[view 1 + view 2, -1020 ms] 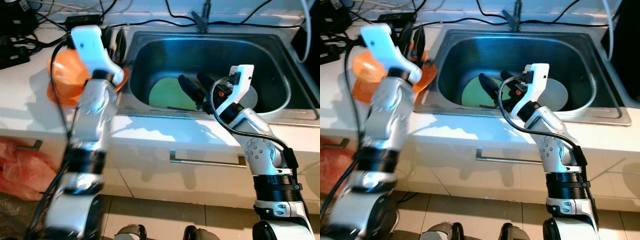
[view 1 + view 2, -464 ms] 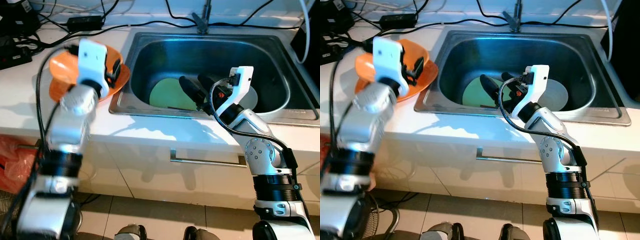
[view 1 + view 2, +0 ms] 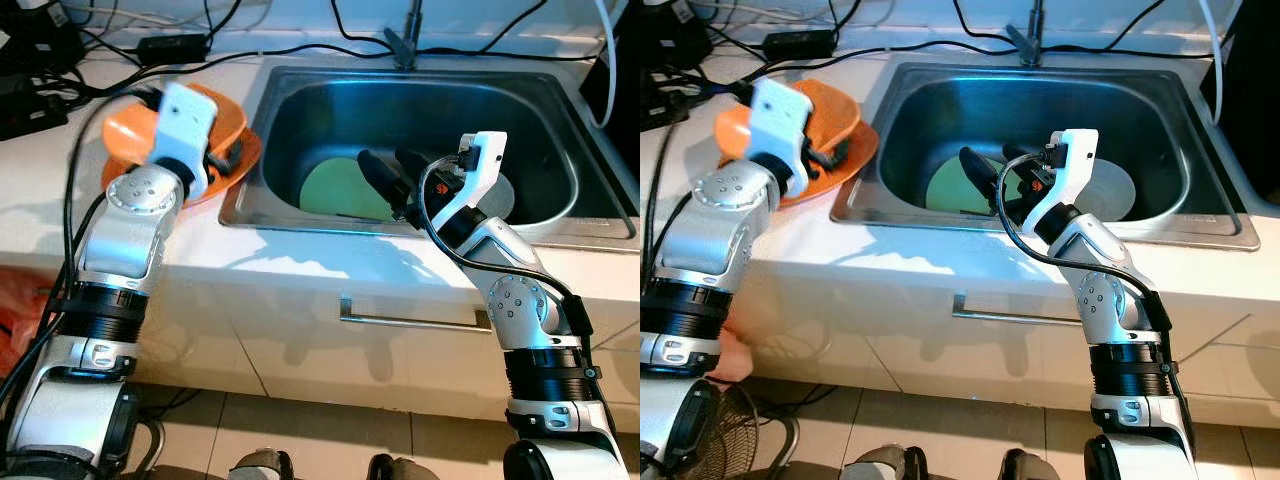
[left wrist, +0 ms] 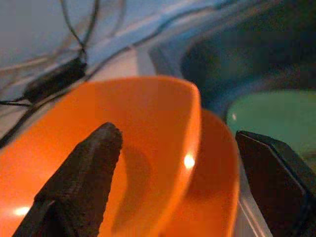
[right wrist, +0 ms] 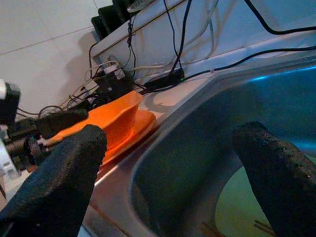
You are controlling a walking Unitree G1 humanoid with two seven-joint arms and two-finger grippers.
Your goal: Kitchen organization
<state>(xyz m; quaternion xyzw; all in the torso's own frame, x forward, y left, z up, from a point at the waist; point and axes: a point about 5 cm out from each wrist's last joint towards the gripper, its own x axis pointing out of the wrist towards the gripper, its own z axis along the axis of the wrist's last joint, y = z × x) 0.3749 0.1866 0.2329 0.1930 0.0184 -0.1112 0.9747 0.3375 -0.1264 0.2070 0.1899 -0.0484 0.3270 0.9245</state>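
Home kitchen, likely: steel sink (image 3: pixel 560 215), white counter (image 3: pixel 330 255), drawer handle (image 3: pixel 410 322).

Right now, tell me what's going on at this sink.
The robot is sorting dishes. Its left gripper is open over the orange bowl, which sits on an orange plate on the counter beside the sink. The right gripper is open too, held over the sink above a green plate that lies on the bottom. Neither gripper holds anything.
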